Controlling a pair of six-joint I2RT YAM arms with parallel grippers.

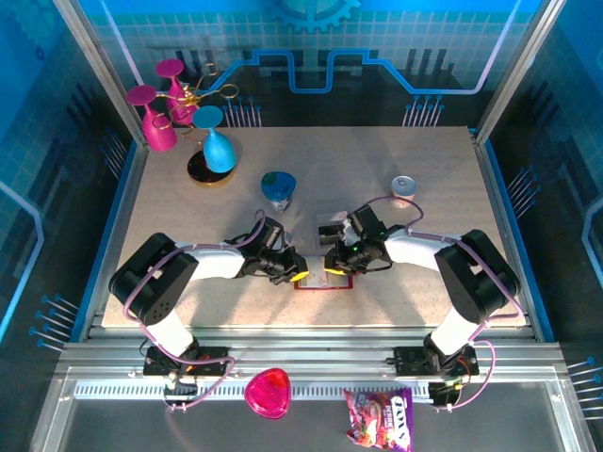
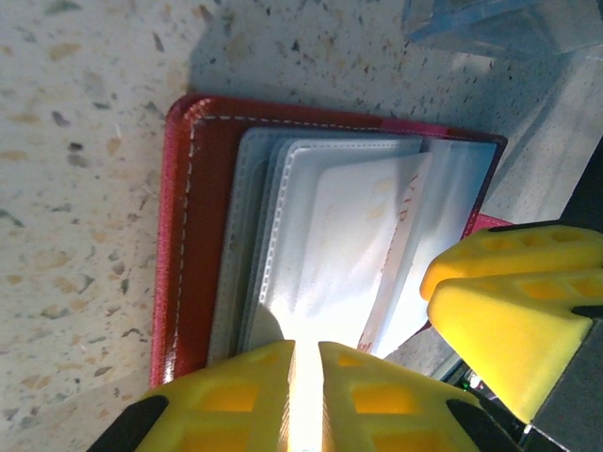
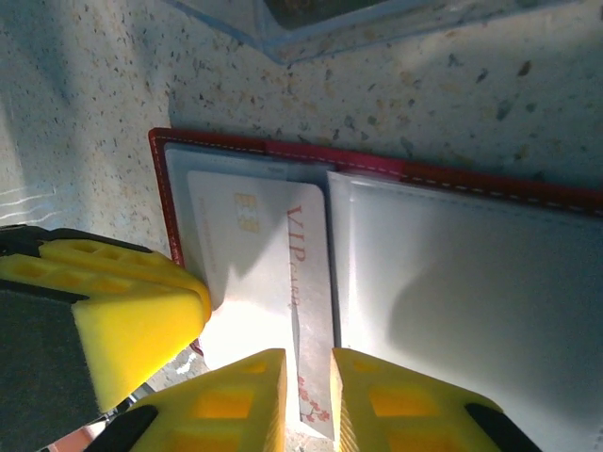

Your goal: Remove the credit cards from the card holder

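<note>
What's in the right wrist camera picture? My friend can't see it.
A pale plastic card printed VIP pokes from an open dark red leather-like card holder, its edge between the right gripper's yellow fingertips. The left gripper sits close beside it.

The overhead scene is evenly lit under a blue cast, with soft shadows thrown onto the table (image 1: 471, 179). In both wrist views the pale pockets of the card holder (image 2: 179, 282) are washed out by glare, and the near edge is blurred.

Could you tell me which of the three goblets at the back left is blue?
The glossy blue goblet by the round black disc, the frontmost one; both magenta goblets stand farther back.
</note>
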